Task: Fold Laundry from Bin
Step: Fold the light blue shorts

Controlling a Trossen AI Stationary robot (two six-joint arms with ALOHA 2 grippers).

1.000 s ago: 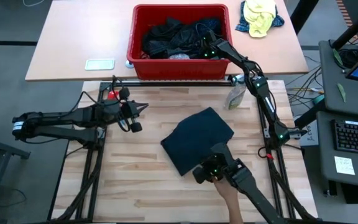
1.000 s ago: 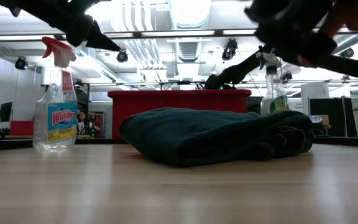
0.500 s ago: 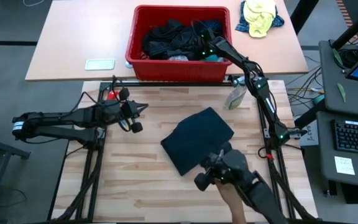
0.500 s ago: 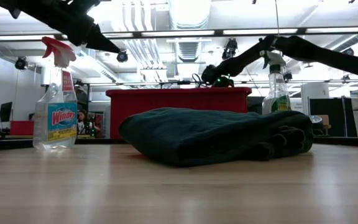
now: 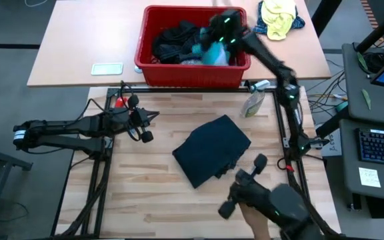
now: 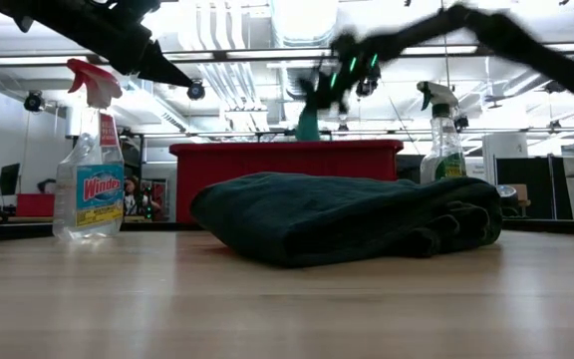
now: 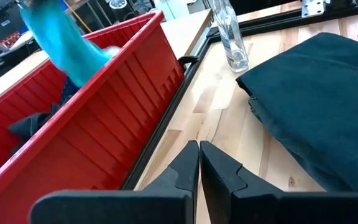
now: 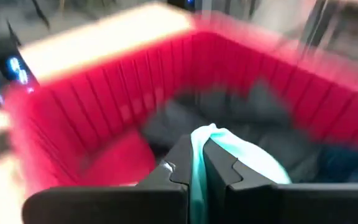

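Observation:
The red bin (image 5: 192, 72) stands on the far table and holds dark laundry (image 5: 175, 40). My right gripper (image 5: 222, 25) hangs above the bin's right half, shut on a bright turquoise garment (image 5: 213, 53), which also shows in the low view (image 6: 307, 124) and the left wrist view (image 7: 64, 40). A folded dark garment (image 5: 212, 152) lies flat on the wooden table. My left gripper (image 5: 155, 115) hovers shut to that garment's left, above the table, touching nothing. My right gripper pinches a bunched part of the turquoise garment (image 8: 199, 152) between its two fingers; one layer or several, I cannot tell. The fingers slant down toward the bin. The cloth hangs below them (image 6: 307, 128), its lower end reaching down behind the bin's rim.
A Windex spray bottle (image 6: 88, 165) stands at the table's far left, a second spray bottle (image 5: 253, 103) at the far right. A yellow-and-blue cloth bundle (image 5: 279, 17) lies right of the bin. A dark device (image 5: 265, 200) with a person's hand (image 5: 252, 219) under it is at the near edge.
My right gripper has risen quickly out of the bin, drawing the turquoise garment up from the pile so that it hangs above the rim. The dark device at the near edge has shifted toward the table's right and near edges.

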